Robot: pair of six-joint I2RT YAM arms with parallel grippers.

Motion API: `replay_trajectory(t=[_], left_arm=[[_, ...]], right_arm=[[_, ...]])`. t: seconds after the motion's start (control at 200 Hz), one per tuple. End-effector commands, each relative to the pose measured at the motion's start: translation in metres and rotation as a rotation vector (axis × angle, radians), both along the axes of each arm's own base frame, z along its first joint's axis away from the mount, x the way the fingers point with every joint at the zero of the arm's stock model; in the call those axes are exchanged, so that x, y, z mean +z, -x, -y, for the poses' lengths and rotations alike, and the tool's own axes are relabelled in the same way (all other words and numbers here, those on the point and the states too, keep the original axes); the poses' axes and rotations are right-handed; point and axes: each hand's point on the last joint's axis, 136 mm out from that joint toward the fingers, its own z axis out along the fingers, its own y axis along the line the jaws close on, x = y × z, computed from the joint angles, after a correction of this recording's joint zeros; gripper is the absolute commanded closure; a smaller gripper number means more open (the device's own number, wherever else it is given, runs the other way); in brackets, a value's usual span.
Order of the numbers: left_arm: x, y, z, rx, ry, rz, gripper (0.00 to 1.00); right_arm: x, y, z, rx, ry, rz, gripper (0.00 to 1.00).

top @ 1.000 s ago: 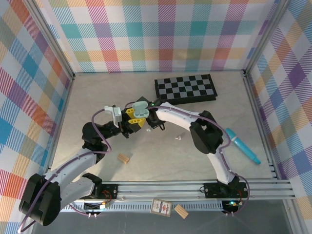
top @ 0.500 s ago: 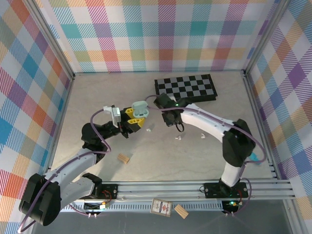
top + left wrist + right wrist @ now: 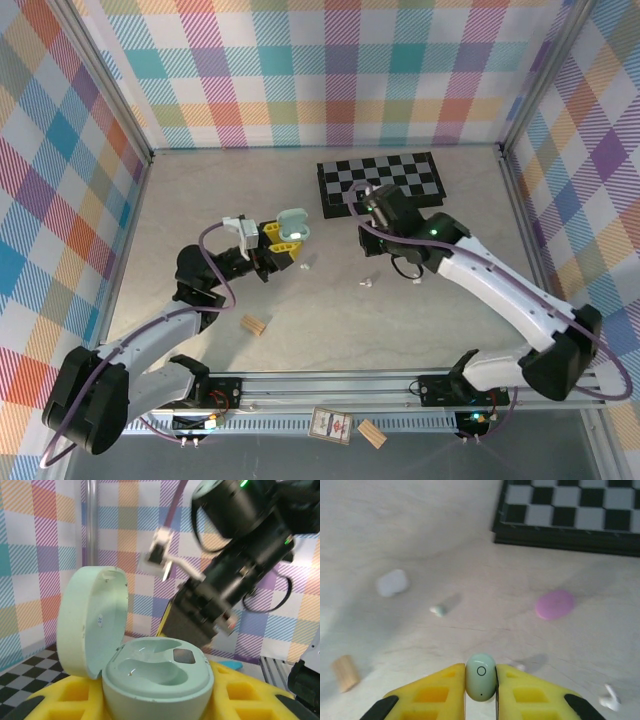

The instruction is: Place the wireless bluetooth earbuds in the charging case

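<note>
The left gripper (image 3: pixel 277 243) is clamped on the pale green charging case (image 3: pixel 156 676) — lid (image 3: pixel 91 620) swung open — left of the bench's (image 3: pixel 200 200) centre. The right gripper (image 3: pixel 481 669), nearly closed, pinches a pale green earbud (image 3: pixel 481 678) by the checkerboard's (image 3: pixel 385 180) near edge — another green bud (image 3: pixel 438 610) lies on the bench.

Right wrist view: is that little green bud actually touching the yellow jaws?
Touching. The right wrist view shows the pale green earbud pinched between both yellow jaws, with no gap on either side.
</note>
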Motion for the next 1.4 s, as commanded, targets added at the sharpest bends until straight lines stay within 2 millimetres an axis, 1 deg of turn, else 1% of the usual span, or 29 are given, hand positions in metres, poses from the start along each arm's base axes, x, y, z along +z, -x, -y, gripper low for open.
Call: replay_trajectory(t=[0.0,0.1,0.2,0.305,0.355,0.48,0.705,0.84,1.08,1.285,1.395], left_arm=[[0.013,-0.002,0.001,-0.003,-0.003,0.063,0.71],[0.005,-0.002,0.007,-0.030,-0.041,0.036,0.71],[0.000,0.000,0.010,-0.041,-0.058,0.024,0.71],[-0.002,0.004,0.012,-0.058,-0.067,0.018,0.71],[-0.003,0.005,0.014,-0.067,-0.075,0.016,0.71],[-0.004,0.009,0.015,-0.078,-0.082,0.015,0.71],[0.004,0.016,0.021,-0.115,-0.061,0.012,0.71],[0.009,0.017,0.020,-0.118,-0.042,0.021,0.71],[0.010,0.017,0.019,-0.112,-0.034,0.021,0.71],[0.015,0.016,0.019,-0.109,-0.014,0.023,0.71],[0.017,0.015,0.018,-0.105,-0.008,0.024,0.71]], right_arm=[[0.034,0.018,-0.033,0.192,-0.163,0.038,0.80],[0.057,0.033,-0.054,0.326,-0.278,0.055,0.80],[0.074,0.044,-0.069,0.421,-0.360,0.062,0.80],[0.082,0.049,-0.079,0.490,-0.401,0.066,0.81],[0.083,0.051,-0.084,0.515,-0.408,0.065,0.81],[0.081,0.049,-0.092,0.546,-0.411,0.048,0.81],[0.074,0.044,-0.104,0.575,-0.417,0.032,0.81],[0.066,0.039,-0.104,0.565,-0.391,0.037,0.80],[0.056,0.033,-0.099,0.531,-0.343,0.044,0.80],[0.050,0.035,-0.100,0.545,-0.336,0.029,0.80],[0.050,0.039,-0.101,0.559,-0.349,0.015,0.80]])
